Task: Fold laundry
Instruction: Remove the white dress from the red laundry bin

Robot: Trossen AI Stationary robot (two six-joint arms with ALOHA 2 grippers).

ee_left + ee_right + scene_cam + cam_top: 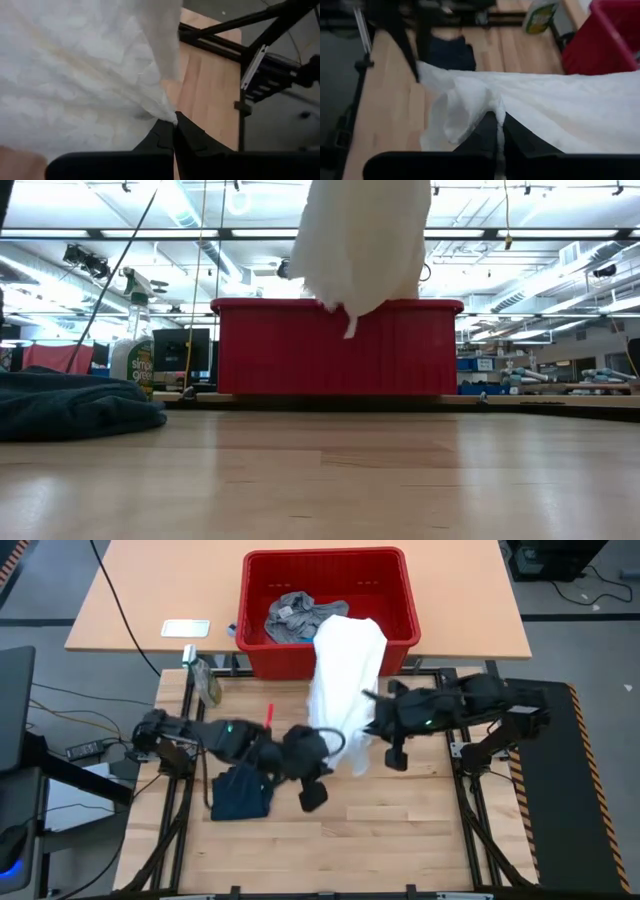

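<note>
Three garments are all I can count, along with one basket. That red basket (400, 600) is the biggest thing I see, sitting at the far edge of the surface (400, 850) with one grey garment (290, 618) crumpled inside it; there may be more cloth under it, but I cannot tell from above.

Next in size is the white garment (345, 670), one piece, held up in the air between my two arms and hanging free in front of the basket. It looks light, limp and thin, so I judge it will sag and bunch wherever it is unsupported; corners and hems are the sensible places to take it. My left claw (174, 131) is pressed together on a corner of its edge, and my right claw (499, 131) is likewise pinched on a gathered fold of the same cloth.

Smaller still, one dark navy garment (240, 792) lies flat on the surface by the left arm, soft and already compact.

Smallest, one spray bottle (208, 682) stands near the basket's left corner.
</note>
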